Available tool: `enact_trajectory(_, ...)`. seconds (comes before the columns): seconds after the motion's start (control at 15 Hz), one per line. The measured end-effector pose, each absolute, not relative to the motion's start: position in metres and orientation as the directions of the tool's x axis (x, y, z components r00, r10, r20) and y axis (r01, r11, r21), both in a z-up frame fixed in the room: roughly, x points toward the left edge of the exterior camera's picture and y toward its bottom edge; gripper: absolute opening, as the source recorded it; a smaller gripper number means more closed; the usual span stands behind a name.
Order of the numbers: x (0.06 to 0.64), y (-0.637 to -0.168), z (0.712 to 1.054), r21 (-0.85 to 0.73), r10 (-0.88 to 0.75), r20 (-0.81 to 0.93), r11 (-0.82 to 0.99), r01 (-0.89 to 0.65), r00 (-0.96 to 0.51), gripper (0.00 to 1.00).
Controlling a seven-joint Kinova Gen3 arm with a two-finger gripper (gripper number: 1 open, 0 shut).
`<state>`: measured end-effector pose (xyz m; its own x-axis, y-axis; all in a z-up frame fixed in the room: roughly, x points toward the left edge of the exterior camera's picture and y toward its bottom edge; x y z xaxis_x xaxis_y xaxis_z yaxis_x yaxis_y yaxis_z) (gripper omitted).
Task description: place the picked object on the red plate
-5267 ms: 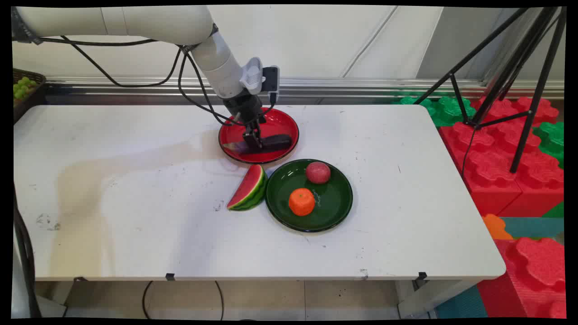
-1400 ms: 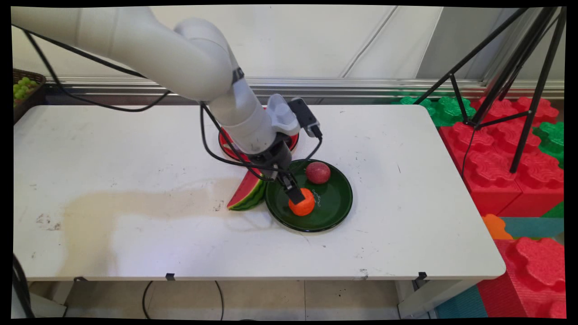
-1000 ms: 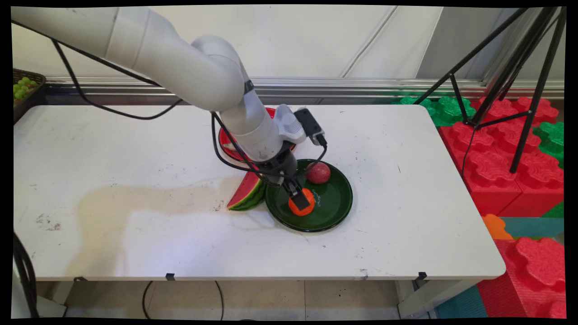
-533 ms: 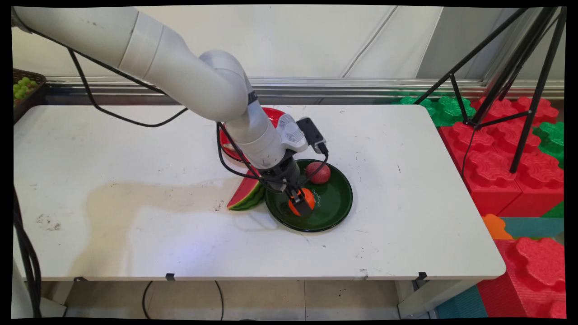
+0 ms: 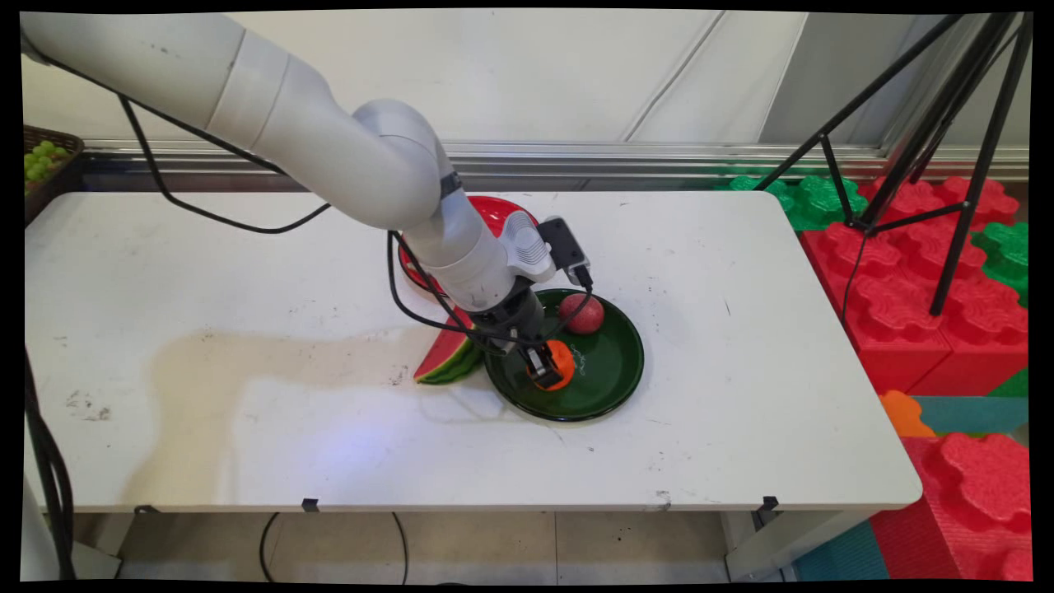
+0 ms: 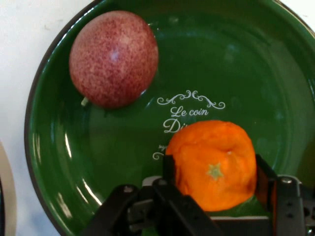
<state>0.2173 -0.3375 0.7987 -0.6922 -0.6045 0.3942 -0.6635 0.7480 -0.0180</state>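
An orange [image 5: 562, 359] [image 6: 216, 164] lies in a dark green plate [image 5: 613, 383] [image 6: 246, 59] near the table's middle. My gripper [image 5: 547, 367] [image 6: 215, 172] is down in the plate, shut on the orange, with one finger [image 6: 169, 172] pressed against each side of it. A speckled red round fruit [image 5: 581, 314] [image 6: 113, 59] rests at the plate's far side, apart from the orange. A watermelon slice [image 5: 440, 360] lies on the table against the plate's left rim.
A red plate [image 5: 496, 213] sits behind the green one, mostly hidden by my arm. A basket of green grapes [image 5: 41, 161] stands at the far left corner. A black tripod [image 5: 947, 165] and red and green foam blocks [image 5: 906, 313] stand off the table's right end.
My arm came from the red plate over to the green plate and lowered onto the orange. In the last half second the fingers closed on it and the orange shifted slightly.
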Motion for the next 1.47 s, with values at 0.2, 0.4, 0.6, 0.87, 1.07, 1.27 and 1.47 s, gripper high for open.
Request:
enact_trajectory(0.2, 0.222, -0.334, 0.806, -0.032, -0.587, 0.408, 0.756, -0.654, -0.699, 0.0)
enact_trajectory(0.4, 0.226, -0.329, 0.822, -0.056, -0.559, 0.435, 0.766, -0.641, -0.706, 0.0)
enact_trajectory(0.6, 0.231, -0.324, 0.848, -0.086, -0.529, 0.478, 0.766, -0.637, -0.701, 0.0)
enact_trajectory(0.87, 0.242, -0.322, 0.888, -0.128, -0.497, 0.535, 0.752, -0.647, -0.683, 0.0)
enact_trajectory(1.07, 0.258, -0.322, 0.919, -0.161, -0.479, 0.574, 0.729, -0.665, -0.664, 0.0)
enact_trajectory(1.27, 0.279, -0.325, 0.942, -0.198, -0.479, 0.591, 0.694, -0.692, -0.649, 0.0)
enact_trajectory(1.47, 0.306, -0.334, 0.956, -0.237, -0.492, 0.588, 0.654, -0.718, -0.642, 0.0)
